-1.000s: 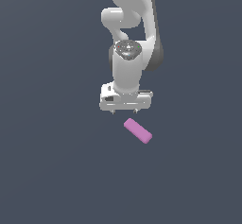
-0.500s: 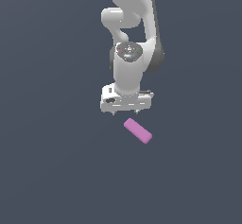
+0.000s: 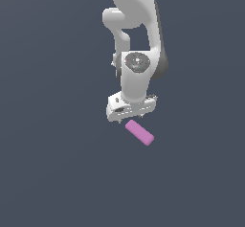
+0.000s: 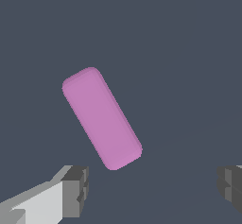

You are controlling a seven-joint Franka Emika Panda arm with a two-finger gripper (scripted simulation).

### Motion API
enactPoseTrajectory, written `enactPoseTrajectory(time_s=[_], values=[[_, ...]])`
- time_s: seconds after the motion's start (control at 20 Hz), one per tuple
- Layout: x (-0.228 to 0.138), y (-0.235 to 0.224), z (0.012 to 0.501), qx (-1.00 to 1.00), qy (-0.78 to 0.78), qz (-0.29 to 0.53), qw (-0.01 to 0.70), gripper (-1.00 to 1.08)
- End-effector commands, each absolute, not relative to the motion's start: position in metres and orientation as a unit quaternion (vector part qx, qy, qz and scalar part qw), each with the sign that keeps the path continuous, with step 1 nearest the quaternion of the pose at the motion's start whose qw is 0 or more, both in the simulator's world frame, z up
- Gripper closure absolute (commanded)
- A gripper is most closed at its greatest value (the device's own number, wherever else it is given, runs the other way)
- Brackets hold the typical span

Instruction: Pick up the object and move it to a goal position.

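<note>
Wrist view: we're pre-grasp, gripper [image 4: 153,190] jaws wide, block [image 4: 101,118] beside the gap — next we centre, then descend.

No legible text, labels, brands, numbers or signs on any surface in either view.

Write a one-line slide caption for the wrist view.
Open gripper poised above the pink block, which lies flat and diagonal, not yet between the fingers.
</note>
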State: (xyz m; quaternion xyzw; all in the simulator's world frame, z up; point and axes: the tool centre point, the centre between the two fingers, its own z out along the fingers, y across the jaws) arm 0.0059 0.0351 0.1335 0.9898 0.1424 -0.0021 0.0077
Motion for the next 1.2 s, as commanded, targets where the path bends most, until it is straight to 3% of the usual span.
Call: enactPoseTrajectory(time_s=[0.0, 0.6, 1.15], values=[[0.008, 0.042, 0.124, 0.984, 0.178, -0.002, 0.008, -0.92], [0.013, 0.075, 0.078, 0.939, 0.343, -0.001, 0.003, -0.92], [0.014, 0.086, 0.064, 0.920, 0.391, 0.000, 0.000, -0.92]])
